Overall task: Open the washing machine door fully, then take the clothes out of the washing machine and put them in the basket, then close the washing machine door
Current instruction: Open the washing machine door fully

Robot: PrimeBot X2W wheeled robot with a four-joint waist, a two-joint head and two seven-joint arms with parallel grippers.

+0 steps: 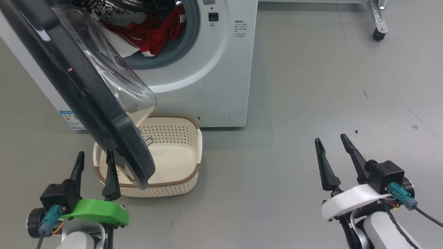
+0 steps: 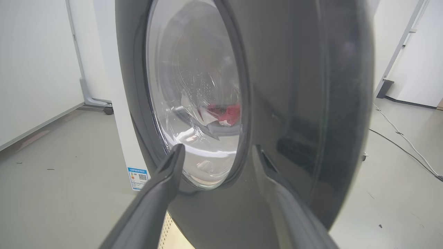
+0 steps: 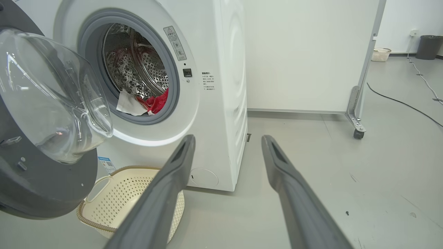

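Head view: one washing machine (image 1: 207,69) at upper centre, its top cut off by the frame. One washing machine door (image 1: 79,90) stands swung out across the upper left, and its lower rim covers the left part of the one basket (image 1: 180,162) on the floor below. The clothes (image 1: 152,33) lie in the drum opening as a red heap with one white piece; the number of red garments cannot be counted. Two grippers are present. The left gripper (image 1: 96,152), lower left, has its two fingers spread and empty; one finger overlaps the door rim in the picture, contact undetermined. The right gripper (image 1: 329,138), lower right, is likewise spread and empty over bare floor (image 1: 294,103). One caster (image 1: 378,34) sits at upper right. Left wrist view: the door's black rim and glass are close ahead, both fingers apart before it; red and white cloth shows blurred through the glass. One blue sticker (image 2: 138,177), print unreadable. Right wrist view: the clothes sit at the opening's lower edge, and the basket at lower left is partly hidden by the door and one finger. A second basket (image 3: 380,54) and one dark bin (image 3: 428,46) stand at far upper right.
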